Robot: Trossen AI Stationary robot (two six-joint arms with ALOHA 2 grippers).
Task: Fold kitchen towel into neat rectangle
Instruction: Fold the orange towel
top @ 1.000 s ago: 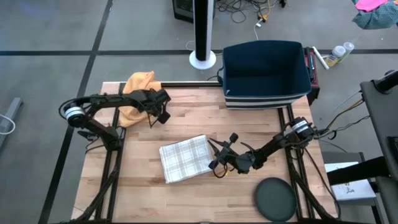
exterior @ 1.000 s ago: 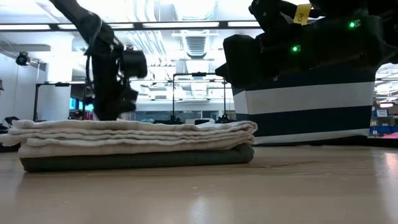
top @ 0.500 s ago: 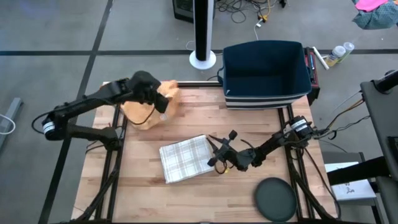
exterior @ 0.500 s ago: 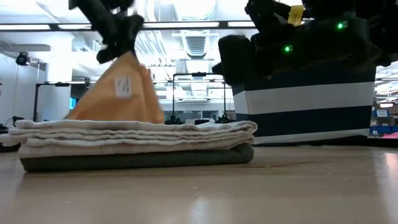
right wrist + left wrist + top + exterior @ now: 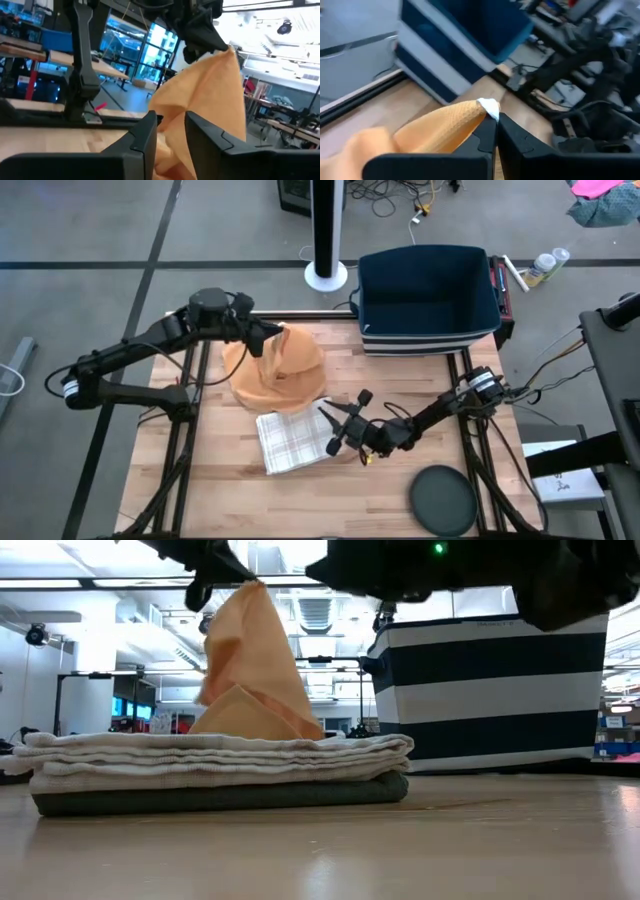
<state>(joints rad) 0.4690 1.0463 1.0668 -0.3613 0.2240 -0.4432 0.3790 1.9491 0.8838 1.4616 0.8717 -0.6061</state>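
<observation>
**Orange towel lifted over a folded plaid one**

Orange towel (image 5: 275,370), soft and draping in a cone, hangs pinched in the clenched left gripper (image 5: 268,337) above the wooden table (image 5: 230,480). Right gripper (image 5: 335,430), fingers parted, hovers by the folded plaid towel (image 5: 292,437).

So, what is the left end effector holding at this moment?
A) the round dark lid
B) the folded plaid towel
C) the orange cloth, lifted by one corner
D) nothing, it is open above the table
C: the left end effector is shut on a corner of the orange cloth, which hangs down from it, while the folded plaid towel lies flat on the table.
</observation>
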